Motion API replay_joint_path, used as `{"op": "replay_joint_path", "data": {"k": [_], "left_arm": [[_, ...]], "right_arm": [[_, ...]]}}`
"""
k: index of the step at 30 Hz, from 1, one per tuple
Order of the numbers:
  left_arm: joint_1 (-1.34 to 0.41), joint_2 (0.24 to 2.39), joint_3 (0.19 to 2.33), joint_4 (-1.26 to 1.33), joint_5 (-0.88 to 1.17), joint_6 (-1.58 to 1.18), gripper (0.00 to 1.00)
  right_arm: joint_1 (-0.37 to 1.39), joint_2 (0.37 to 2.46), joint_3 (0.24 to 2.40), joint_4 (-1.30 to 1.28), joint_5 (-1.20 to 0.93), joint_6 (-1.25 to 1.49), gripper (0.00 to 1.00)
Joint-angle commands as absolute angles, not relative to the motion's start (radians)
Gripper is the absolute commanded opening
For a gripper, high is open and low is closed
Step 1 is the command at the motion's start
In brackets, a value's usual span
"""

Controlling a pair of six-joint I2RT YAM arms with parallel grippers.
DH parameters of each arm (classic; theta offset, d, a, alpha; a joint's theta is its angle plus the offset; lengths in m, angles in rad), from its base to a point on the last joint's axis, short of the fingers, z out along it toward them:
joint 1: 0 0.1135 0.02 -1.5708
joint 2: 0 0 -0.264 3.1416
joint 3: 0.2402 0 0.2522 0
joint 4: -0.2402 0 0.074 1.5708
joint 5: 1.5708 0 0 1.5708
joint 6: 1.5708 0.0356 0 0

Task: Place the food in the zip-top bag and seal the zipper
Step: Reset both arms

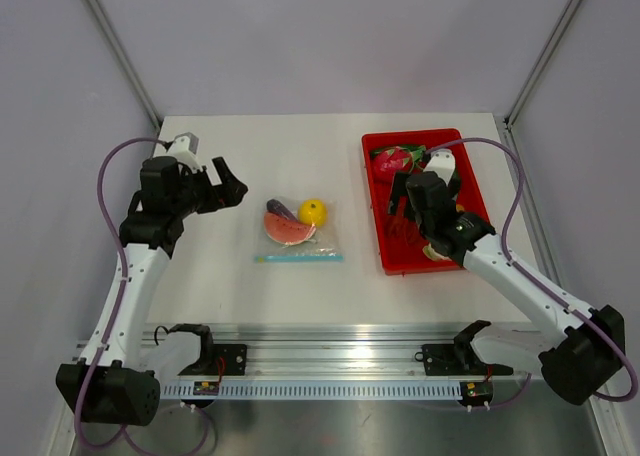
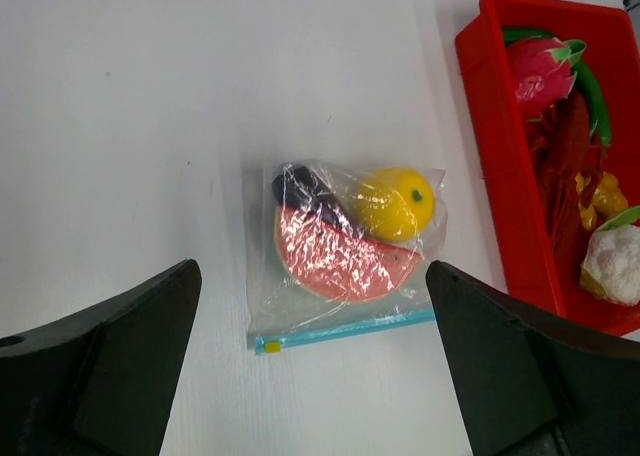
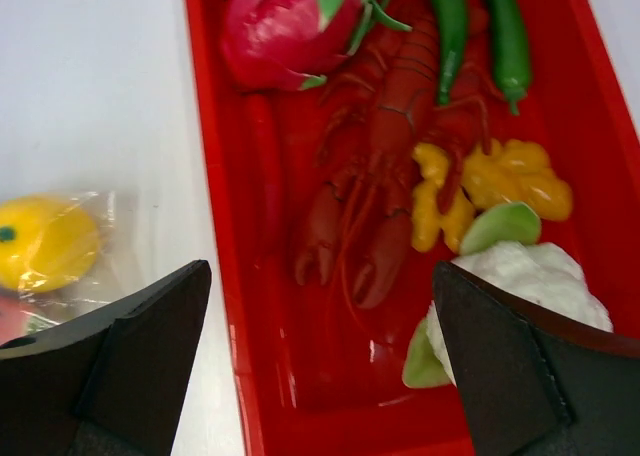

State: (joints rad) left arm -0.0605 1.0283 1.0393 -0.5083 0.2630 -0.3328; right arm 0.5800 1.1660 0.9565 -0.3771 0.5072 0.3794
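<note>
Zip-top bag (image 2: 300, 306), flat on bench (image 2: 120, 126): judged light, limp, slippery film, lumpy with food (image 2: 340, 261). Grip the stiffer zipper (image 2: 345, 329) strip. Left gripper (image 2: 310, 268), right gripper (image 3: 320, 268): jaws apart, empty.

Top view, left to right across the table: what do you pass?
The left gripper → clear bag with the toy food inside → red tray.
</note>
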Motion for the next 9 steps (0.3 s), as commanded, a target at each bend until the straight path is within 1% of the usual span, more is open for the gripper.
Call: {"op": "replay_joint_path", "data": {"k": [1,5,9], "left_arm": [[-0.06,0.974,0.965,-0.56,0.232,-0.33,0.99],[-0.06,0.948,0.933,-0.581,0.195,-0.327,0.99],[-0.06,0.942,0.928,-0.592,0.175,-0.319,0.99]], "right_arm": [[0.578,1.12,0.934,-0.463,0.695,0.431,0.99],[0.577,1.077,0.914,-0.525,0.752,0.477,0.99],[0.577,1.034,0.859,-0.494,0.681,0.482,1.0]]}}
